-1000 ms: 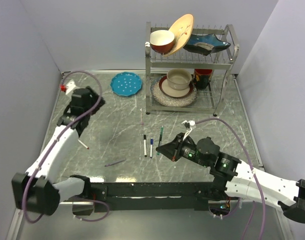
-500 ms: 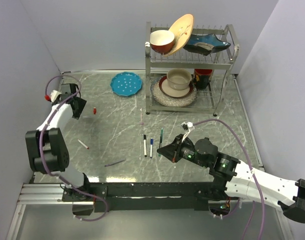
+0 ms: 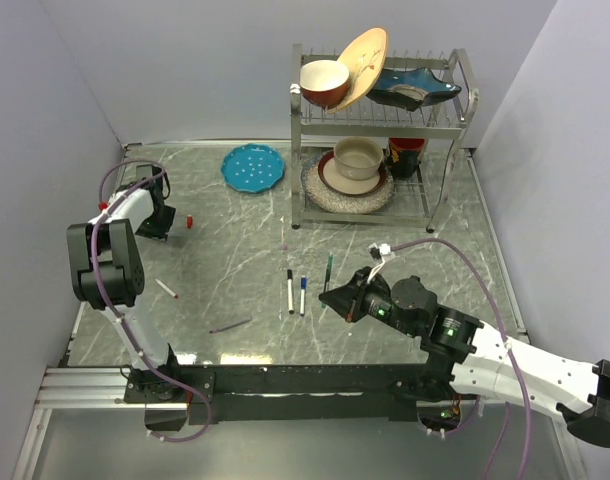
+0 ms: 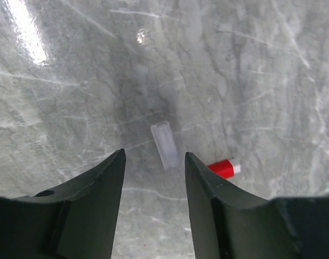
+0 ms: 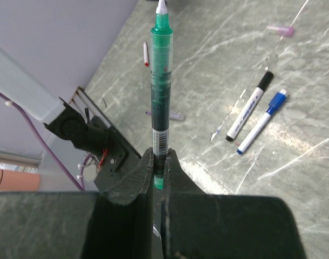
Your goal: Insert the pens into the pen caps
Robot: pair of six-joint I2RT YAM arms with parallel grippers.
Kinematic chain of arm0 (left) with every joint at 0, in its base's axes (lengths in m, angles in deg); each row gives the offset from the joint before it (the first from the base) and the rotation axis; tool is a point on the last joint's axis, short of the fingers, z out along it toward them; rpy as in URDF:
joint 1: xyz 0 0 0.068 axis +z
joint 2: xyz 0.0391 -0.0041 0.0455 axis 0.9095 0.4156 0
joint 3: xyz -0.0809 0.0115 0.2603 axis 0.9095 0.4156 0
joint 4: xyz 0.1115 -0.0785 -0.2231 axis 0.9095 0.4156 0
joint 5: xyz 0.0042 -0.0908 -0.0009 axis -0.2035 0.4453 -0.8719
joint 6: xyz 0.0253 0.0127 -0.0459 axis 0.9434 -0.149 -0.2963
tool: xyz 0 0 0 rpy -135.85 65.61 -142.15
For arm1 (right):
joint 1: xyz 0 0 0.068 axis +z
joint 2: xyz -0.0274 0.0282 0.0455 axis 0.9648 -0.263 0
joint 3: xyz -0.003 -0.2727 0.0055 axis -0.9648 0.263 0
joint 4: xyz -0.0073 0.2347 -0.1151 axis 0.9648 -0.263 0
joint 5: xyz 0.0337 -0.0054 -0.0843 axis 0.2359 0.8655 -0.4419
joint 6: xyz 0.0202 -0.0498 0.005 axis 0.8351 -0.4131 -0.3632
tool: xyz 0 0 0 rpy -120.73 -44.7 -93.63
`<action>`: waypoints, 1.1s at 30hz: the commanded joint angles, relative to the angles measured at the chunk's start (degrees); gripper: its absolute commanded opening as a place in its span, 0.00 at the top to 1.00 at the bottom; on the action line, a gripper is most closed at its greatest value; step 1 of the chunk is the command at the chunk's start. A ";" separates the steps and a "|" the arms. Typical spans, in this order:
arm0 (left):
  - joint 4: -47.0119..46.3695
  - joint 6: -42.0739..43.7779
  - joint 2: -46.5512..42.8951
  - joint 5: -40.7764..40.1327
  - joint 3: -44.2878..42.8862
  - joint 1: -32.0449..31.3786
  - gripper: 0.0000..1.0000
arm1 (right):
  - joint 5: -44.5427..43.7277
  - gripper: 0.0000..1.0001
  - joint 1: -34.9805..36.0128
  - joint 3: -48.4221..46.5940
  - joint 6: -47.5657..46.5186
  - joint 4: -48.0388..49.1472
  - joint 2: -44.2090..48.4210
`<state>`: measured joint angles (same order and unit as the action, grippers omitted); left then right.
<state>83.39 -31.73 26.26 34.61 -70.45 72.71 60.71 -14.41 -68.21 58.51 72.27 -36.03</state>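
Observation:
My right gripper (image 5: pixel 160 156) is shut on the lower end of a green pen (image 5: pixel 160 91), which points away from the wrist; in the top view this pen (image 3: pixel 328 271) sits at the table's middle. A black-ended pen (image 3: pixel 290 290) and a blue-ended pen (image 3: pixel 303 295) lie side by side just left of it. A red-ended pen (image 3: pixel 166 289) lies further left. My left gripper (image 4: pixel 153 156) hangs open over the far left of the table. A pale translucent tube (image 4: pixel 164 144) lies just beyond its fingertips. A red cap (image 4: pixel 224 168) lies to the right of them.
A dish rack (image 3: pixel 455 120) with bowls and plates stands at the back right, beside a teal plate (image 3: pixel 253 167). A small purple piece (image 3: pixel 230 325) lies near the front, and a pink one (image 5: pixel 280 29) beyond the pens. The left wall is close to my left arm.
My left arm has folded back toward the far left, bringing its gripper down beside the red cap, with the jaws narrowing. The right gripper has shifted slightly with the green pen.

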 commanded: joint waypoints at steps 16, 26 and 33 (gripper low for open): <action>6.56 -5.94 6.73 -0.57 -5.33 0.12 0.57 | -6.72 1.00 -0.31 -1.92 -2.73 -2.58 5.04; 5.33 -3.39 8.83 -0.04 -6.82 0.12 0.60 | -7.07 1.00 -0.22 -1.92 -2.56 -3.37 6.62; 5.24 -1.54 9.63 0.13 -7.53 0.12 0.69 | -7.42 1.00 -0.31 -2.27 -2.38 -3.55 6.72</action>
<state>89.36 -34.42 34.45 34.81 -77.45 72.75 54.67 -14.41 -68.21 56.79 67.68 -29.73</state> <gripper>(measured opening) 0.350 0.058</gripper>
